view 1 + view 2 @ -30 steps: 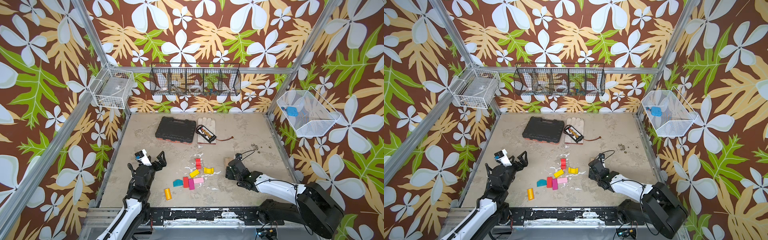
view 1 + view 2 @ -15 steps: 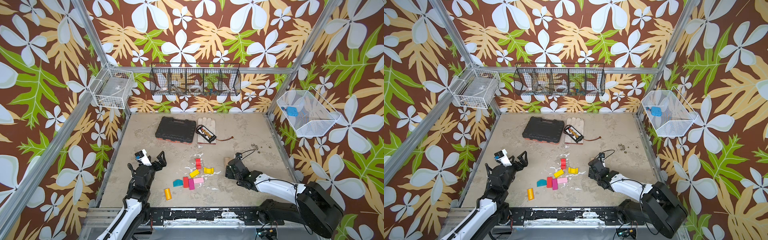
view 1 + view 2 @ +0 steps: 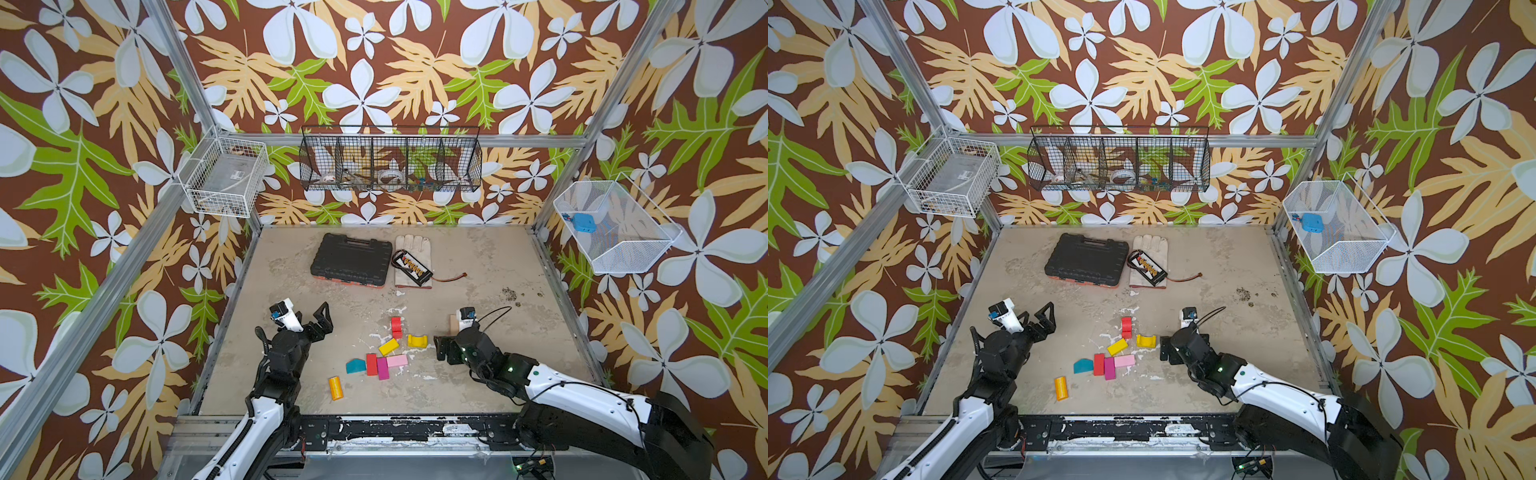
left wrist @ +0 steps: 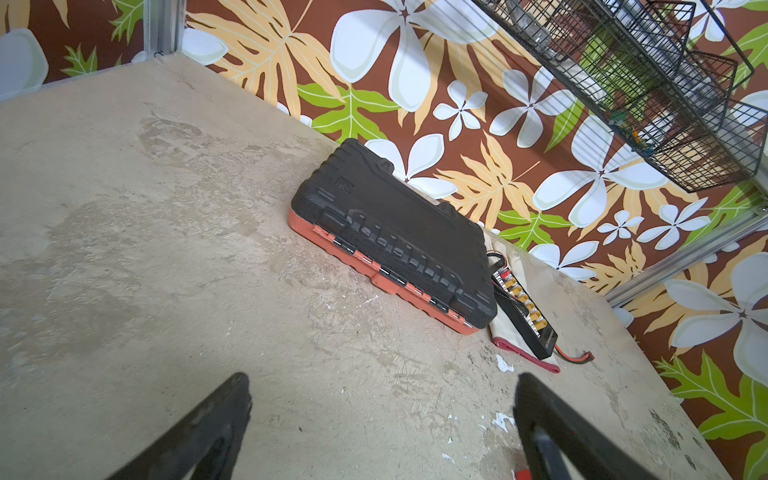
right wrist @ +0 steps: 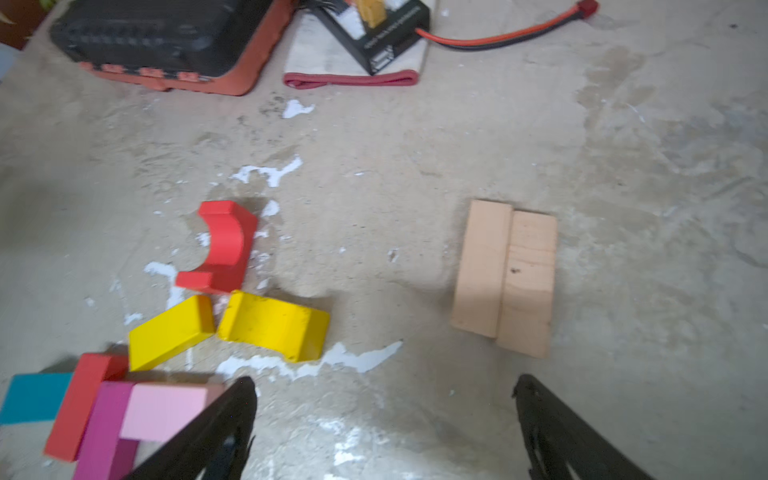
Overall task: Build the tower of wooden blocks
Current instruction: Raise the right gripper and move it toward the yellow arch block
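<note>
Found the orange cylinder [image 3: 335,387] nearest the front edge of the surface [image 3: 498,257], lying on its side and apart from the rest. Saw just beyond it a tight cluster lying flat: teal wedge [image 3: 355,365], red rectangle [image 3: 371,364], magenta rectangle [image 3: 382,368] and pink rectangle [image 3: 397,360], each touching the next. Noted the left tool [image 4: 381,384] to the left of that cluster and well apart from it, fingers spread wide with only bare surface between them. Noted the right tool [image 5: 384,384] on the right side of the pieces, fingers likewise wide apart and gripping nothing, one finger near the pink rectangle. Found a little farther on the yellow rectangle [image 3: 388,346] and the yellow arch [image 3: 417,340], corner to corner, then the red arch [image 3: 397,327] on its side just beyond them. Spotted two tan blocks [image 5: 528,282] lying flat, long sides touching, just beyond the right tool and well right of the red arch. Saw nothing stacked; every piece lay loose on the surface. Found toward the back wall the black case [image 3: 351,259], closed and flat, with a pale glove [image 3: 415,247] just beside it and a black connector board [image 3: 412,266] resting on the glove. Saw a black wire basket [image 3: 390,166] hung on the back wall above.
</note>
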Motion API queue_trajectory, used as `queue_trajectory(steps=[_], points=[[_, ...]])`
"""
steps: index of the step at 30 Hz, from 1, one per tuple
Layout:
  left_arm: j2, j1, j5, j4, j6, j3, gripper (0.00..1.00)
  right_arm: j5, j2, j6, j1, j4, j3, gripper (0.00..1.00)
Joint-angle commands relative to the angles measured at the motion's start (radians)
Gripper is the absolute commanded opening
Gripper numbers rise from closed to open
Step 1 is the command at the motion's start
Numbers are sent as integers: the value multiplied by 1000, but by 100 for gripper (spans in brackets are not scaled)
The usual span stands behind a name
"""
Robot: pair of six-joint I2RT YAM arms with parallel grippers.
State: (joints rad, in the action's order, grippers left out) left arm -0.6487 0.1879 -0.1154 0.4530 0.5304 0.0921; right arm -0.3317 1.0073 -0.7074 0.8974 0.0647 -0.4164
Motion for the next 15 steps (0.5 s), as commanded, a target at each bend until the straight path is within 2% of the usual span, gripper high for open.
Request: queue_trajectory(steps=[1, 6, 15], points=[[0, 0, 6, 23, 2, -2, 100, -61, 23, -35, 75, -25, -28, 96], [-6, 0, 8, 27, 2, 0, 100, -115, 194, -76, 177, -22, -117, 93], [-40, 0, 16, 35, -1, 9, 100, -127, 490, -93, 187, 35, -278, 80]])
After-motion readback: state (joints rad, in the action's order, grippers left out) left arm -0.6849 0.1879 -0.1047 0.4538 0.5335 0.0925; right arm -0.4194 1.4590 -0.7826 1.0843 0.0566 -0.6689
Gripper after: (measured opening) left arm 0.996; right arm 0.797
